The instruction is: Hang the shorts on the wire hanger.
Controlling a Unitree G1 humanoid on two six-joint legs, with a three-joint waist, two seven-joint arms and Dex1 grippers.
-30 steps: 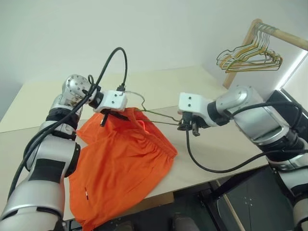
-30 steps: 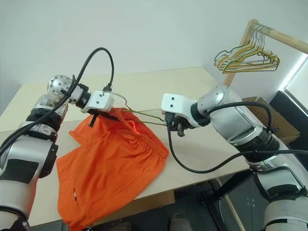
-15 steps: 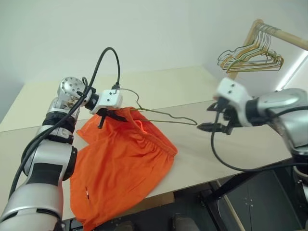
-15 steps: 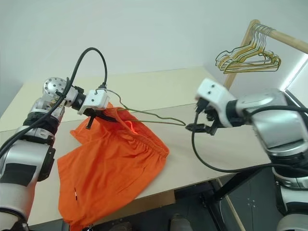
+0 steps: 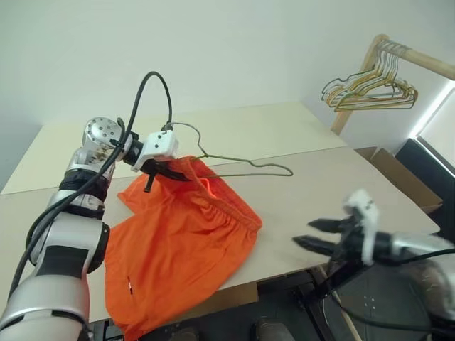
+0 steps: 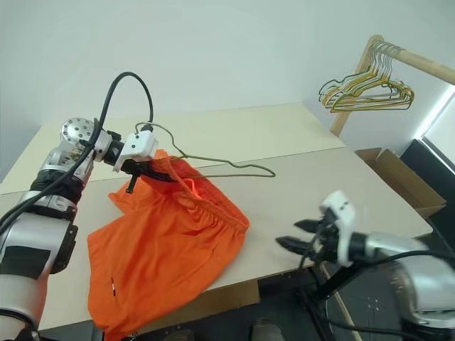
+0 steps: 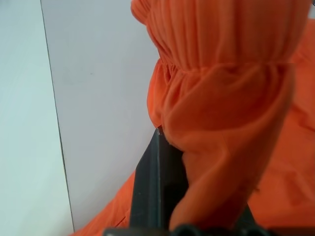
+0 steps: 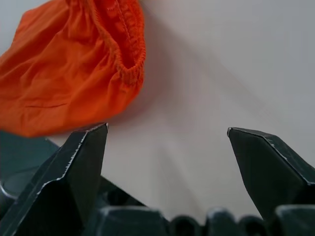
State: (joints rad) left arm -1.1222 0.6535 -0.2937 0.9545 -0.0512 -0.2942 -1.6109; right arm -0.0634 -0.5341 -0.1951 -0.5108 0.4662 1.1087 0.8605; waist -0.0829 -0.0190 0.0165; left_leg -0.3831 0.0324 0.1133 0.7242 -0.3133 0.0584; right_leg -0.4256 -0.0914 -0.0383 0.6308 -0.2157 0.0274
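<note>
Left fingers (image 5: 165,172) pinch gathered orange shorts (image 5: 181,245) on thin wire hanger (image 5: 245,166) — right fingers (image 5: 320,234) spread.

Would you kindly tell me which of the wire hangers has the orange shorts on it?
The single olive-grey wire hanger over the table, threaded into the bright orange shorts; the gold-coloured wire hangers hang bare on the wooden rail.

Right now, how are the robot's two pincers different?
The left pincer is shut on the orange shorts, while the right pincer is wide open and holds nothing. The left pincer is raised over the table beside the wire hanger; the right pincer sits low, near the table's front edge. Both have two black fingers.
</note>
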